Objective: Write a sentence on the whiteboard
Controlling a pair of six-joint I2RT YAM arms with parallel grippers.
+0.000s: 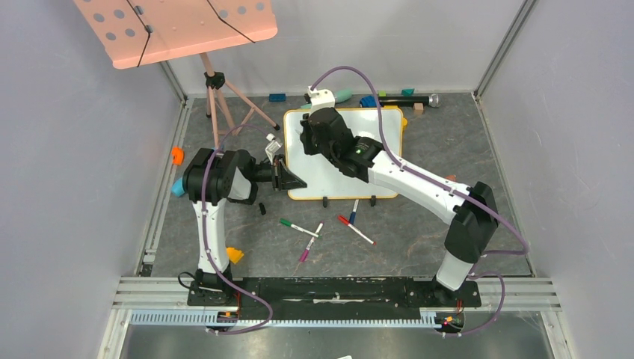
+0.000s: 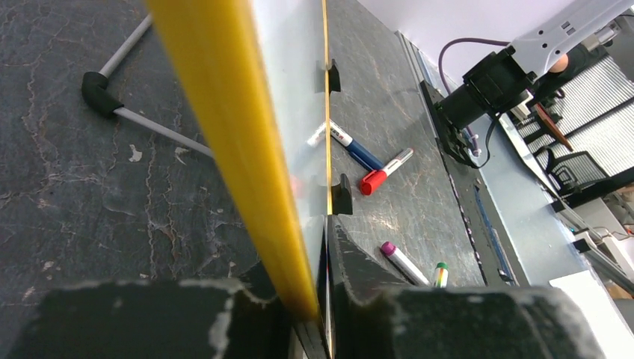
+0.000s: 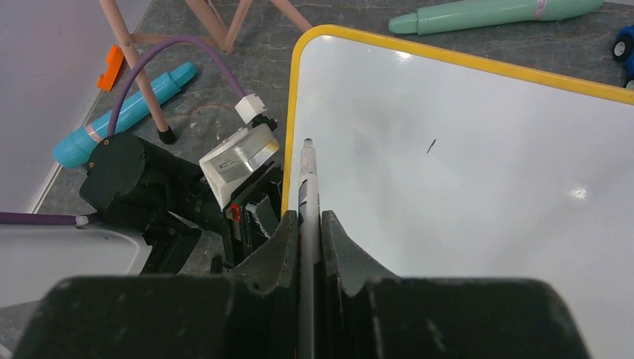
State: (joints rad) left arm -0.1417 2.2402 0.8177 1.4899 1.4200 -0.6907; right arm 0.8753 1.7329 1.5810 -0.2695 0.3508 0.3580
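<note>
The whiteboard (image 1: 329,176) lies on the grey floor, glossy white with a yellow rim; it also shows in the right wrist view (image 3: 463,187). My left gripper (image 1: 288,179) is shut on its left edge, with the rim (image 2: 224,112) running between the jaws (image 2: 318,284). My right gripper (image 1: 308,131) is over the board's upper left part and is shut (image 3: 308,217) on a grey marker (image 3: 307,179), whose tip points at the board near its left rim. No letters of the sentence show; there is only one tiny dark stroke (image 3: 432,146).
Loose markers lie in front of the board: green-capped (image 1: 297,226), purple (image 1: 310,243), red (image 1: 355,229), blue (image 1: 354,211). A pink music-stand tray (image 1: 176,26) on a tripod (image 1: 220,105) stands at the back left. Toys and a microphone (image 1: 407,99) lie along the back wall.
</note>
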